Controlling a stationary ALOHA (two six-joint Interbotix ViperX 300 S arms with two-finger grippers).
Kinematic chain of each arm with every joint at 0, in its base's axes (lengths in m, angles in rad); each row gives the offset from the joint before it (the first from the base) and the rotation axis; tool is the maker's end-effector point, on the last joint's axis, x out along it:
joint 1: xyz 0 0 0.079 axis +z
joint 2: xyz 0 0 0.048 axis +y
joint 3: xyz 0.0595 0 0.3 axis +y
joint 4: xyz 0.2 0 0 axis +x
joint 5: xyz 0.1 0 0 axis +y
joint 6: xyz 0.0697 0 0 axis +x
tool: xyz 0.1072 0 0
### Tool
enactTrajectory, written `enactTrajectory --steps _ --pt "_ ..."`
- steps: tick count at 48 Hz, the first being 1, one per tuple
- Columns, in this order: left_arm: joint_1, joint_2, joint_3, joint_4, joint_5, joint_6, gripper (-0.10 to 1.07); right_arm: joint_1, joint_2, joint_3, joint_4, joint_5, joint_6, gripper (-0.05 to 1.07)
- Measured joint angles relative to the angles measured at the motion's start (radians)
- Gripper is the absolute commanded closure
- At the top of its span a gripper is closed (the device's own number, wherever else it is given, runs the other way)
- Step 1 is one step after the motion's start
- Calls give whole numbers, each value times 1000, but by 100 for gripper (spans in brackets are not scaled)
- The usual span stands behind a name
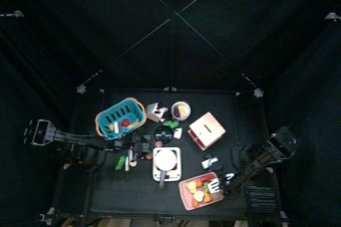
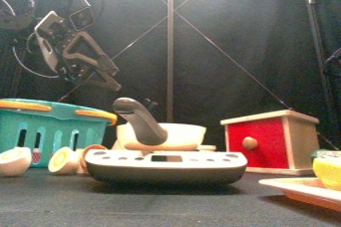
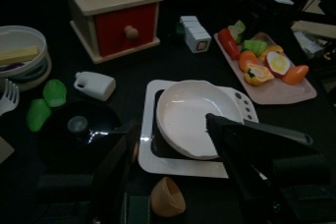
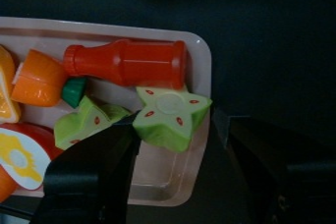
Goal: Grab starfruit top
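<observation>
The starfruit top (image 4: 174, 116), a green star-shaped piece with red marks on its cut face, lies on a pink tray (image 4: 157, 33) next to a red bottle (image 4: 129, 63). A second green starfruit piece (image 4: 86, 122) lies beside it. My right gripper (image 4: 184, 164) is open and hangs just above the tray, with one jaw on either side of the starfruit top. It touches nothing. In the top view the right gripper (image 1: 218, 179) is at the tray's (image 1: 200, 188) right edge. My left gripper (image 3: 184, 184) is open and empty in the air to the left of the scale.
A scale with a white bowl (image 3: 197, 120) stands mid-table. A red box (image 1: 206, 129), a teal basket (image 1: 120, 116) and a small bowl (image 1: 181, 110) stand behind it. An orange piece (image 4: 37, 79) and an egg half (image 4: 19, 159) also lie on the tray.
</observation>
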Motion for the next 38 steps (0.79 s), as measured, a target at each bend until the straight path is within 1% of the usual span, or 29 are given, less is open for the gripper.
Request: enactTrajectory --steps 6,13,27,38 --pt "0 0 0 0 0 0 5 0 0 -6 -3 12 -3 33" --pt "2 0 0 0 0 2 5 0 -5 -9 -5 17 -5 42" --pt "11 0 3 0 0 2 5 -2 -97 -18 -29 43 -3 42" --pt "11 0 3 0 0 2 5 2 -98 -46 -60 61 -3 42"
